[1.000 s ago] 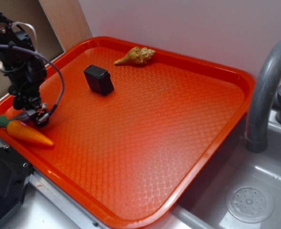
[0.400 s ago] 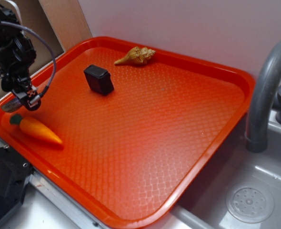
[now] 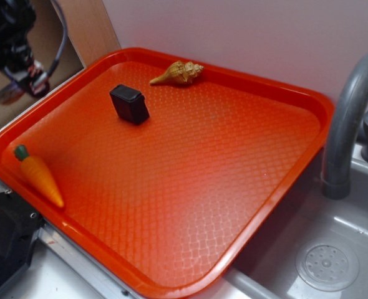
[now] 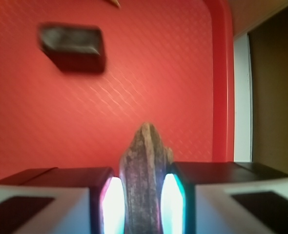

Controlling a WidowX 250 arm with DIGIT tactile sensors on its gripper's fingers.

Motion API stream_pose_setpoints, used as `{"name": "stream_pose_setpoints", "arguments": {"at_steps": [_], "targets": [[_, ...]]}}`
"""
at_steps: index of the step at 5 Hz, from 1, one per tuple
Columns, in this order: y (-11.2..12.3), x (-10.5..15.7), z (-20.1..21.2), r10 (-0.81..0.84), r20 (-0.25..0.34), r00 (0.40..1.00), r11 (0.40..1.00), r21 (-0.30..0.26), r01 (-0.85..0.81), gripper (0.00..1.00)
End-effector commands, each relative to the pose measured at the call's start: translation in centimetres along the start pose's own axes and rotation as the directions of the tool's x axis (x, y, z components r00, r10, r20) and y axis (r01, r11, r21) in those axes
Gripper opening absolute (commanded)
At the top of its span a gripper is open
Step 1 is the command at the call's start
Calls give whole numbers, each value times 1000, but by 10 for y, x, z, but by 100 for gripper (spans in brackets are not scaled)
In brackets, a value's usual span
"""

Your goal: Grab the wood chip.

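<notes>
- The end effector (image 3: 23, 84) hangs raised at the upper left, above and just outside the orange tray's (image 3: 284, 180) left rim, its fingers clamped on the wood chip (image 4: 143, 180).
- The wrist view shows the chip upright between both pads, its pointed tip jutting past them; the exterior view shows only a grey sliver (image 3: 6, 93) beside the fingers.
- Below lie a black block (image 3: 129, 104), a seashell (image 3: 178, 73) and a toy carrot (image 3: 39, 175).

we are seeing wood chip (image 4: 143, 180) rough, matt, weathered grain between the pads | tray (image 4: 149, 78) below gripper glossy embossed plastic | black block (image 4: 73, 46) ahead looking matt | carrot (image 3: 39, 176) shiny, smooth
</notes>
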State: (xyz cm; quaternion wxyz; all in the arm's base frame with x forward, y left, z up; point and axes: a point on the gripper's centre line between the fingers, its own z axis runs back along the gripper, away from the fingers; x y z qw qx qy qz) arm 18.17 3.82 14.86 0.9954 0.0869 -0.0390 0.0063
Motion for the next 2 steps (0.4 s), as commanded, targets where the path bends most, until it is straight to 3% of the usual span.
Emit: {"name": "stream_pose_setpoints", "arguments": {"at_steps": [1, 2], "targets": [[-27, 15, 53, -46, -6, 999, 990, -135, 45, 0], [-22, 13, 43, -42, 3, 999, 985, -169, 42, 0]]}}
